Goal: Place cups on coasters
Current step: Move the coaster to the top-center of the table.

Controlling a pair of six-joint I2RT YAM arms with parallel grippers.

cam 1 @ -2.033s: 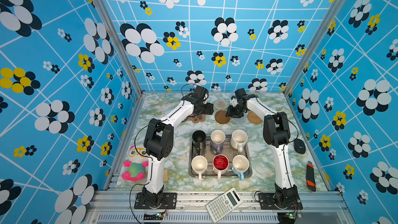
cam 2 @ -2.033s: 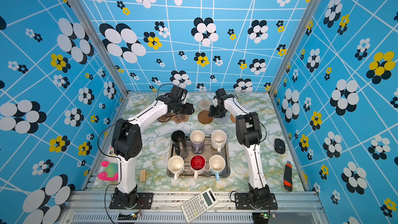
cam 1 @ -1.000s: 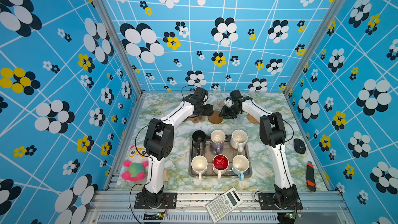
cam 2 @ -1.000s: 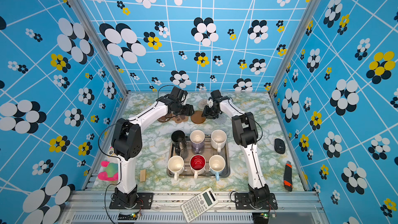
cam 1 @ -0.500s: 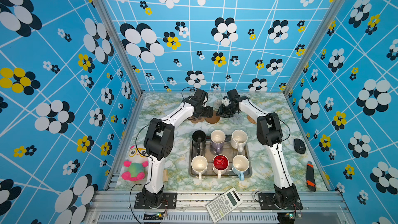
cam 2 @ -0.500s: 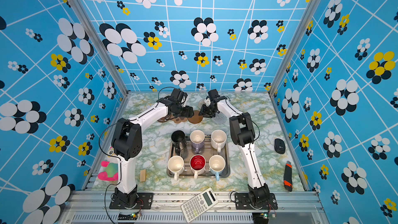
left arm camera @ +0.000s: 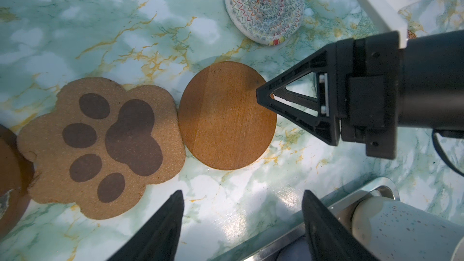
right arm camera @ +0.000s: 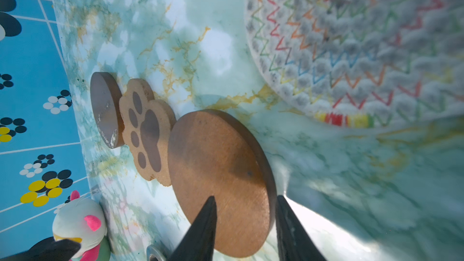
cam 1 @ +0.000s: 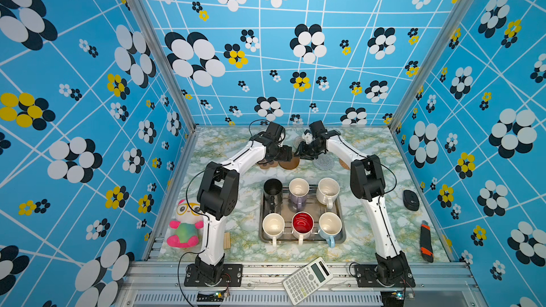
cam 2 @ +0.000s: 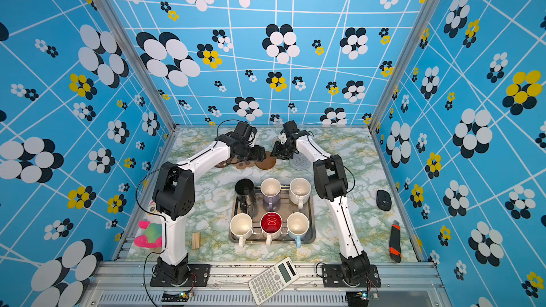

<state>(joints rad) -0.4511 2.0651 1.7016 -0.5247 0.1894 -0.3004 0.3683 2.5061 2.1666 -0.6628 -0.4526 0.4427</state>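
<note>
"Brown disc (cam 1: pixel 291 163) first. Where had it got to in the top views?"

"Toward the robot's left. Two seconds earlier it lay nearer the grey-blue crocheted round (cam 1: pixel 323 161); now it sat just beside the paw-print coaster (cam 2: pixel 243 164). The right gripper (cam 1: pixel 300 156) had come along with it; the left gripper (cam 1: pixel 287 157) had hardly shifted. On the metal tray (cam 1: pixel 301 242), as before and not yet on coasters, stood the black cup (cam 1: pixel 272 187), lavender cup (cam 1: pixel 298 191) and speckled cream cup (cam 1: pixel 328 190) behind, the white cup (cam 1: pixel 273 225), red-lined cup (cam 1: pixel 302 223) and light blue cup (cam 1: pixel 330 224) in front."

"And the left wrist view?"

"The left gripper's jaws gaped wide over bare table, holding nothing. The disc showed smooth, straight wood grain; the paw-print coaster was lobed and grainy like cork, with dark printed pads. The cream crocheted round (left arm camera: pixel 263 6), stitched in coloured zigzags, lay apart. A fingertip (left arm camera: pixel 262 95) of the right gripper met the disc's rim."

"The right wrist view?"

"Its jaws stood narrowly parted, one tip over the disc's flat face, the other just off its thick rim; whether either pressed it, I couldn't tell. The second brown disc (right arm camera: pixel 105 109), duller and chipped pale at the edge, touched the paw-print coaster."
</note>
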